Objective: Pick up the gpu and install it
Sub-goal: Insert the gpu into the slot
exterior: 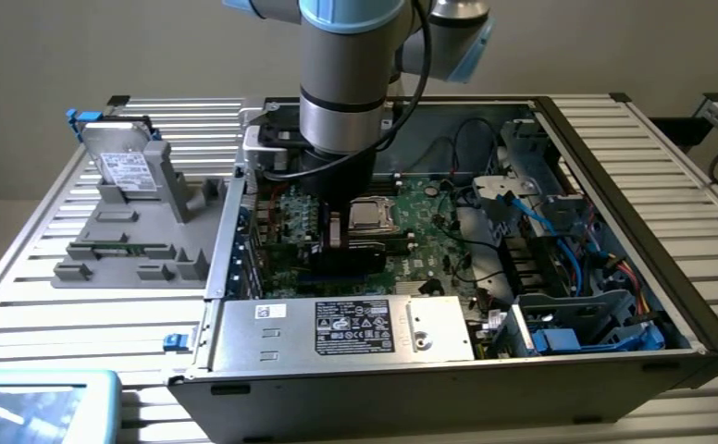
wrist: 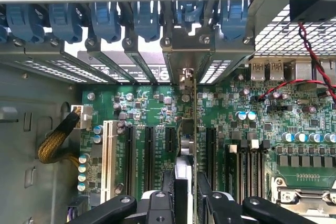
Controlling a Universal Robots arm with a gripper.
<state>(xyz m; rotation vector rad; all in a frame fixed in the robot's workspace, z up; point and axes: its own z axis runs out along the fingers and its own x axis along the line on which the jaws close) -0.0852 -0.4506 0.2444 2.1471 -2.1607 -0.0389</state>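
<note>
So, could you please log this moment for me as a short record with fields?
gripper: gripper shut on the gpu, down inside the open computer case
gpu: held on edge over the motherboard, its bracket end near the rear slot openings
holder: grey tray outside the case, a metal drive and a memory stick in it

Green motherboard (wrist: 157, 108) with black slots and one white slot (wrist: 109, 153); blue retention clips (wrist: 105, 19); red-and-black twisted wire (wrist: 310, 45); silver-grey case (exterior: 655, 166).
</note>
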